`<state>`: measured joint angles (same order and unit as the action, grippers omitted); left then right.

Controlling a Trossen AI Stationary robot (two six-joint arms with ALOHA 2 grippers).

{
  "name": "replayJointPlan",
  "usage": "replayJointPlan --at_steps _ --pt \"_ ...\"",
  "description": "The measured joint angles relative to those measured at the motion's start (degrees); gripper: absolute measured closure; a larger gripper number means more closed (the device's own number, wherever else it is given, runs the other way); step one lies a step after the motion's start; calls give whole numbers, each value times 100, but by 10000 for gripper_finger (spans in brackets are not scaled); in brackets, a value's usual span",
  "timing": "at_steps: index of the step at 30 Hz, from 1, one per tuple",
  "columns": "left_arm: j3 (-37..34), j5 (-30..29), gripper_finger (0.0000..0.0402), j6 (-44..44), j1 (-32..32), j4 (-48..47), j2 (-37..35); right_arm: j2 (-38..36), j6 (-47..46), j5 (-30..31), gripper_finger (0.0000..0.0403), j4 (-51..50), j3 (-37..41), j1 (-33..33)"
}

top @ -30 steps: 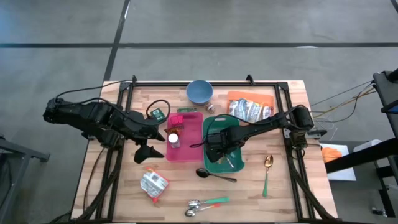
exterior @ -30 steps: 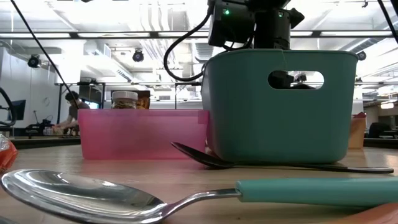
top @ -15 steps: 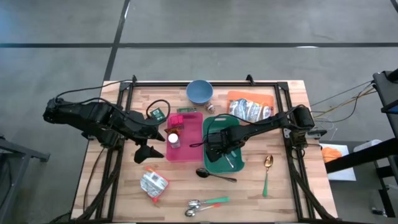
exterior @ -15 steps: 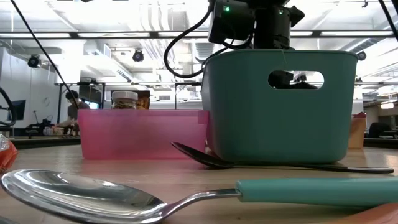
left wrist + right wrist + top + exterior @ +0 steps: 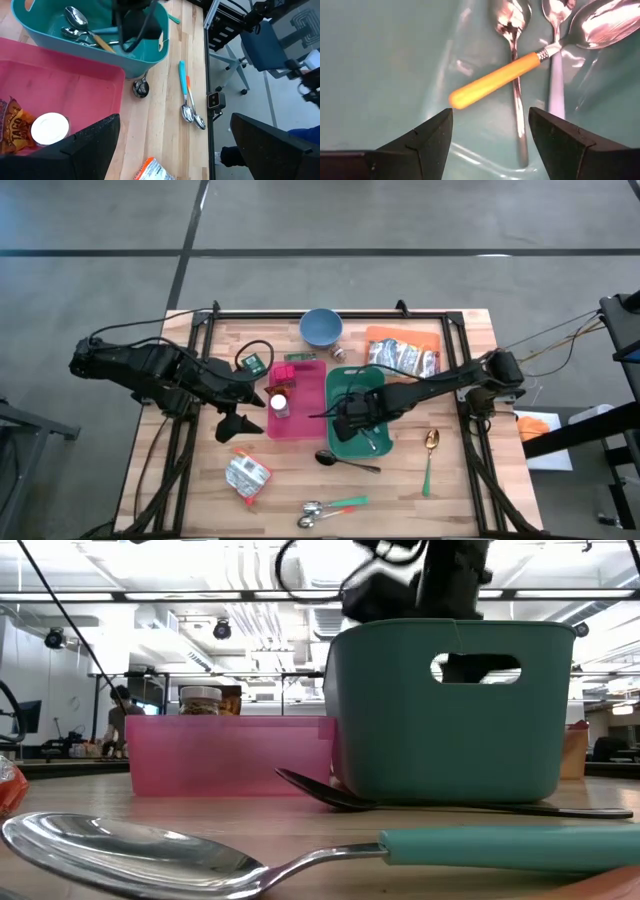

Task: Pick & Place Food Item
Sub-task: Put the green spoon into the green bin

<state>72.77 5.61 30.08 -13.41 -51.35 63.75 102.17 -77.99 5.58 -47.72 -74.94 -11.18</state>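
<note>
I see my right gripper [image 5: 352, 420] over the teal plastic bin [image 5: 383, 442], fingers parted and holding nothing — just beyond its fingertips an orange-handled steel spoon [image 5: 520, 67] lies on the bin floor across two other spoons. My left gripper [image 5: 243, 425] waits wide open and empty beside the pink plastic tray [image 5: 312, 375], where a white-lidded jar [image 5: 50, 126] and a snack packet [image 5: 12, 125] sit — a silver foil packet [image 5: 247, 476] lies nearer on the wooden table [image 5: 290, 480].
</note>
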Motion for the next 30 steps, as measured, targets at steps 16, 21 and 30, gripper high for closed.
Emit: replayJointPlan --at_steps 16,21,30 --pt "0 0 21 -2 4 0 0 -752 -1413 1246 145 -1993 -1111 -806" --pt "0 0 21 -3 2 0 0 -754 -2174 1168 145 -2863 -1258 -1174" --pt "0 0 21 -11 0 0 0 -750 -2915 233 145 -3439 -872 -1643"
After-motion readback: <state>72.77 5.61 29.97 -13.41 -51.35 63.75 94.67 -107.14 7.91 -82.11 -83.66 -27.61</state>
